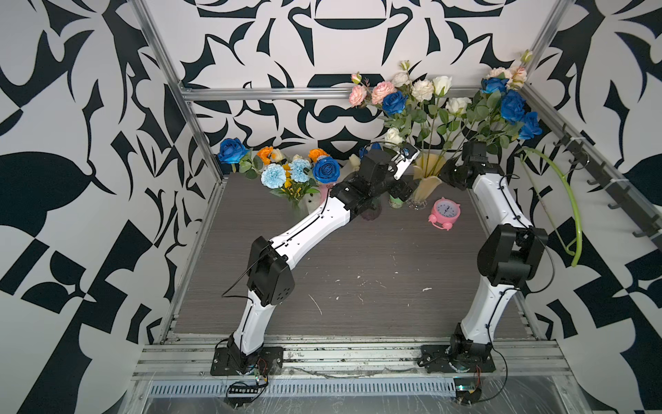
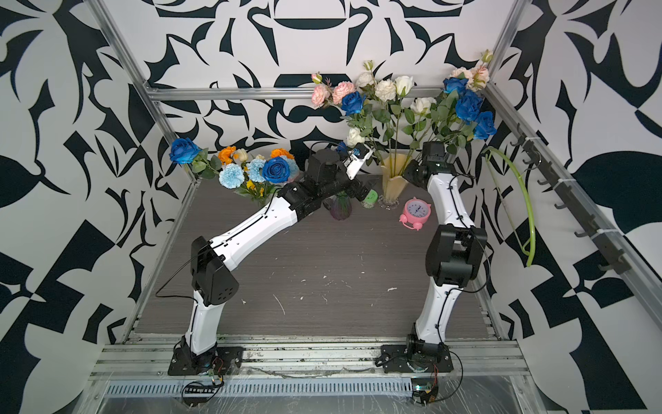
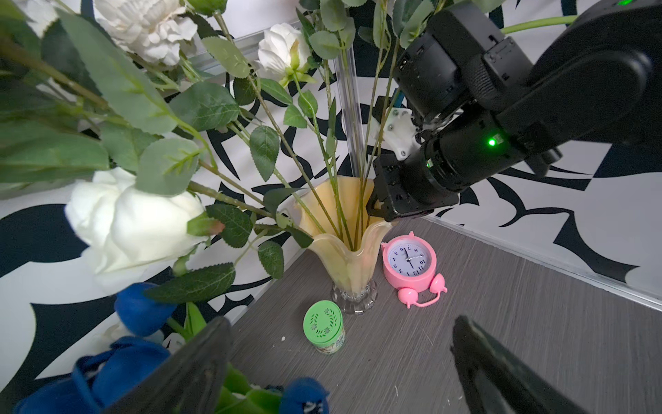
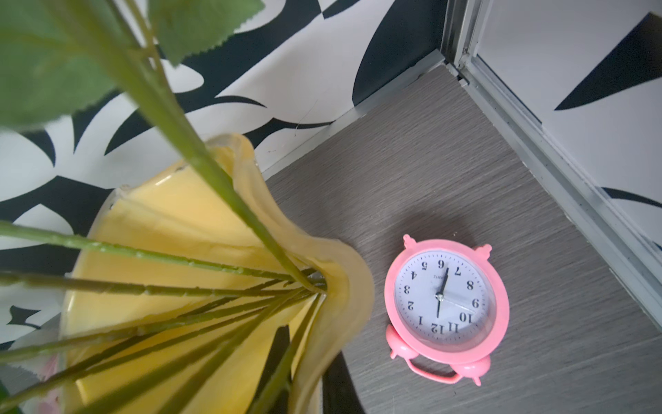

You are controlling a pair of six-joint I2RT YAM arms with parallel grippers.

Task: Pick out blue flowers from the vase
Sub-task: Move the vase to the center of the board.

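Blue roses [image 1: 513, 104] rise above the right claw [image 3: 376, 209], closed among stems [image 3: 335, 193] in the vase [image 3: 353, 265], hold unclear; left claw [image 3: 344, 322] gapes empty.

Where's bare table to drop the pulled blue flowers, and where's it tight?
Free: wide middle and front of the grey wood-grain table, between the left arm, right arm and front aluminium rail. Small patch between pink alarm clock and side wall, under the right arm. Crowded: back edge, mixed bouquet through yellow fluted vase.
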